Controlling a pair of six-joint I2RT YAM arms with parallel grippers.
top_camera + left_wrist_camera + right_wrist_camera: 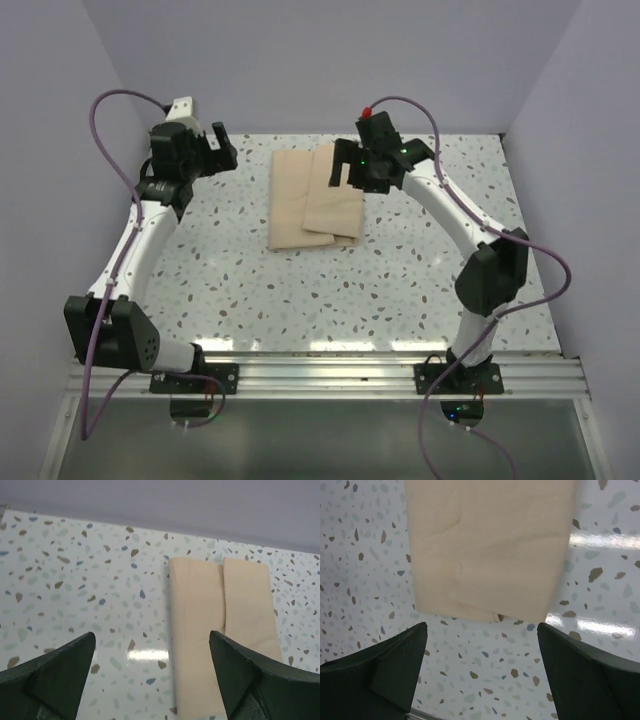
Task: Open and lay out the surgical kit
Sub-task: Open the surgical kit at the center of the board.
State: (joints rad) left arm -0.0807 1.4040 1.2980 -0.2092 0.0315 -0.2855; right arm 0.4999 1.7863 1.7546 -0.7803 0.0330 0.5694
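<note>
The surgical kit is a folded tan cloth bundle (pixel 312 198) lying flat at the back middle of the speckled table, with an upper flap folded over its right half. It also shows in the left wrist view (pixel 220 615) and in the right wrist view (pixel 490 545). No steel tray or instruments show; whatever is inside the wrap is hidden. My left gripper (pixel 222 148) is open and empty, raised to the left of the bundle (pixel 152 634). My right gripper (pixel 350 172) is open and empty, hovering at the bundle's far right edge (pixel 482 625).
Lilac walls (pixel 300 60) close the table at the back and both sides. A metal rail (pixel 330 375) with the arm bases runs along the near edge. Bare speckled tabletop (pixel 330 290) lies in front of the bundle.
</note>
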